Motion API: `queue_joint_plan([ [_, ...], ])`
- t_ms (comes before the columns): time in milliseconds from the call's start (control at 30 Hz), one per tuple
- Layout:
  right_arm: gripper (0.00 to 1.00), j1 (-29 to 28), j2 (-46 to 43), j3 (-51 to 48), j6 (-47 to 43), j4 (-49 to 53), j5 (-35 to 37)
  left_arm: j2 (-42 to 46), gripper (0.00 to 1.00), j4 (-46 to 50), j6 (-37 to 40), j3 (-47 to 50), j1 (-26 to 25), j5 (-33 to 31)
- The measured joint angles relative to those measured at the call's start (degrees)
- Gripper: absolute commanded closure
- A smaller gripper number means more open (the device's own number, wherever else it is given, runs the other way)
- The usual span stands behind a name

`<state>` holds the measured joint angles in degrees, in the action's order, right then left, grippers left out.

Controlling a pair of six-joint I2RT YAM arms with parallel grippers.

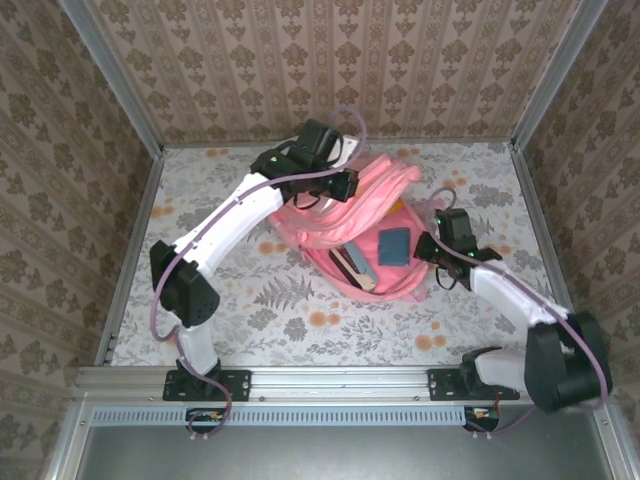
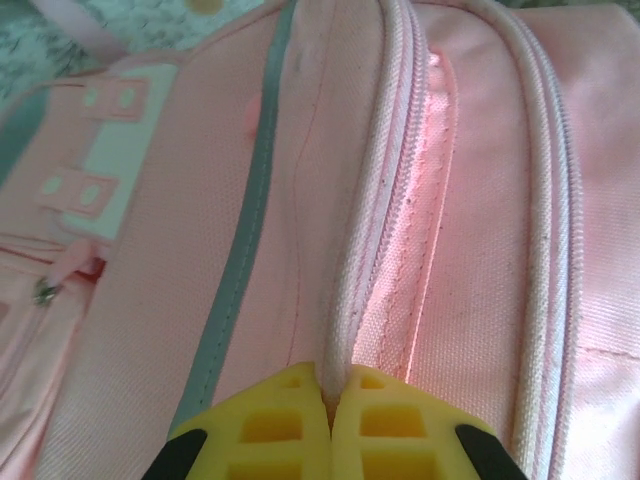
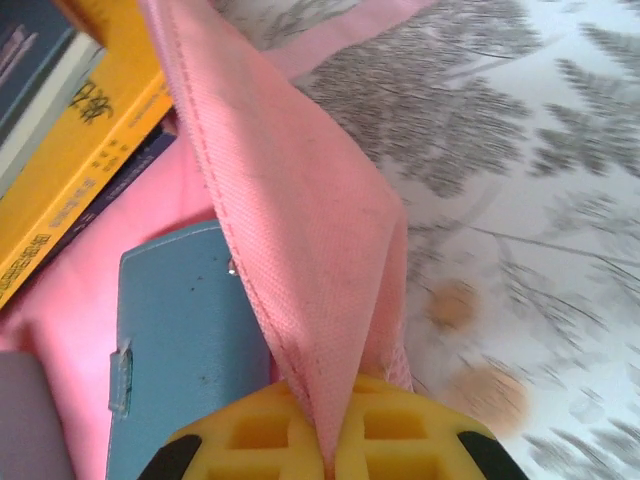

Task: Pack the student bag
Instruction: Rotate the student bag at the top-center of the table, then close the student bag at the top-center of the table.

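Here the student bag (image 1: 370,215) lies open in the middle of the surface (image 1: 250,310). The left fingers (image 2: 270,430) are clamped on its zipper seam, and the right fingers (image 3: 400,435) pinch its right-hand edge flap, beside a blue case (image 3: 190,330) inside.

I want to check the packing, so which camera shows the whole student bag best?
Top external: the whole student bag lies open there. Left wrist gives its zipper seam close up; right wrist, one pinched flap.
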<state>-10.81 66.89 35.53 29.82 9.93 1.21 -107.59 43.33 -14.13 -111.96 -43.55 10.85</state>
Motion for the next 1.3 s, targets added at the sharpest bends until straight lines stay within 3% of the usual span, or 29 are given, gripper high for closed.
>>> queue_joint_plan([
  [100, 0.99, -0.5, -8.15, -5.29, 2.71, 1.51, 1.18, -3.41, 1.0, -0.04, 2.91, -4.28, -1.27, -0.87],
  [200, 0.9, -4.7, -14.73, -9.62, 6.47, 2.34, 3.19, -5.16, 1.0, -0.83, 5.79, -5.6, -1.73, -1.57],
  [367, 0.6, -16.24, -18.16, -11.61, 11.34, 2.29, 6.6, -5.01, 1.0, -2.97, 9.88, -3.32, -1.53, -1.95],
  [500, 0.51, -17.81, -19.26, -10.75, 10.91, 5.22, 6.91, -3.89, 1.0, -5.27, 11.76, 2.1, -1.14, -0.48],
  [667, 0.5, -17.31, -23.15, -4.13, 7.54, 10.69, 7.67, -1.57, 1.0, -9.05, 12.72, 10.4, -0.7, 0.37],
  [733, 0.5, -16.72, -23.85, -0.24, 5.77, 12.33, 7.85, -0.79, 0.92, -9.75, 12.81, 12.85, -0.33, 0.94],
  [800, 0.49, -16.39, -23.71, 3.06, 4.15, 13.73, 8.07, -0.39, 0.73, -9.81, 12.85, 14.21, 0.07, 1.46],
  [867, 0.49, -16.24, -23.15, 5.73, 2.47, 15.1, 8.07, 0.37, 0.63, -9.7, 11.98, 15.76, 0.48, 1.6],
  [967, 0.46, -16.17, -19.8, 9.88, -1.33, 16.61, 7.54, 2.62, 0.4, -10.29, 10.05, 19.71, 1.4, 1.84],
  [1167, 0.46, -16.06, -5.99, 18.38, -8.09, 17.51, 5.68, 9.99, 0.32, -14.8, 3.26, 28.79, 6.43, 2.38],
  [1300, 0.47, -14.97, 5.86, 25.79, -11.06, 17.68, 5.42, 13.9, 0.37, -17.77, -2.78, 33.64, 9.84, -0.35],
])
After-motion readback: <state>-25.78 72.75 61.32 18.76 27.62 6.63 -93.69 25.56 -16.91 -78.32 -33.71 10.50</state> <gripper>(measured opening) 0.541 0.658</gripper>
